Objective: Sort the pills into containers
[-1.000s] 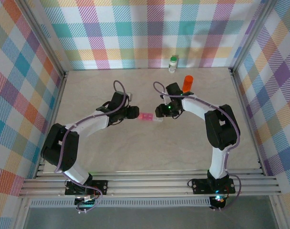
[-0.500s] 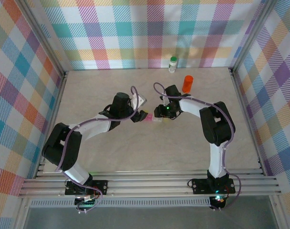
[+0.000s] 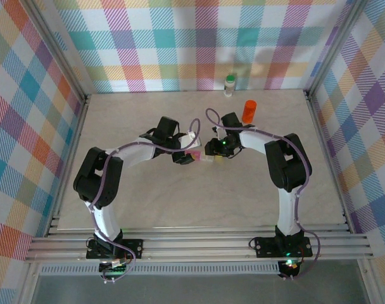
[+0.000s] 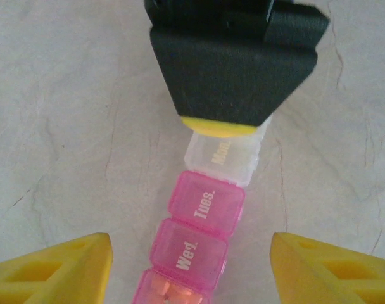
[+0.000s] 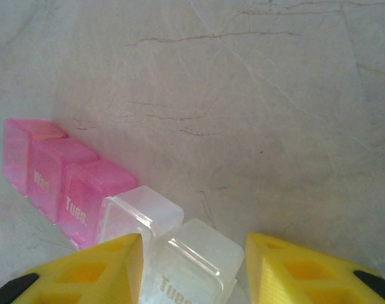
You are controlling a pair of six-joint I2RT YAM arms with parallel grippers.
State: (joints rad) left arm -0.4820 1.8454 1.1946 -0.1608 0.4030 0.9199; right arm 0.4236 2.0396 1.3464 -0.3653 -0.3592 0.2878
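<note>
Mid-table (image 3: 180,202): both arms are folded inward, wrists nose to nose over a short pill strip (image 4: 202,218). It is a row of snap-lid day boxes. The pink ones read "Tues." and "Wed."; the end toward the right arm is clear, and one clear box reads "Mon."

Right pincer (image 5: 191,244): set on the clear end of the strip. The jaws stand narrow, with one yellow finger (image 5: 85,269) on each side of the end-most clear box, at or almost at its walls. I cannot tell whether they truly pinch it. The likely purpose is to pin the strip so it does not skate on the smooth, stone-look top.

Left pincer (image 4: 190,253): open wide and holding nothing, with a gap to the pink boxes on both sides. It lines up along the strip's length, which reads as readiness to work a lid or the pink end while the other arm braces.

Containers: the orange vial (image 3: 249,111) stands upright on the table near the right wrist. The white bottle (image 3: 230,84), green-capped, stands upright by the back wall, further off. Both are apart from the strip and untouched.

Lids on the labelled boxes look shut. The pink box at the lower edge of the left wrist view shows an orange tint, too cropped to read.

Judgement: early in the task, and a box must be opened first. The strip may pivot if only one end is braced.
</note>
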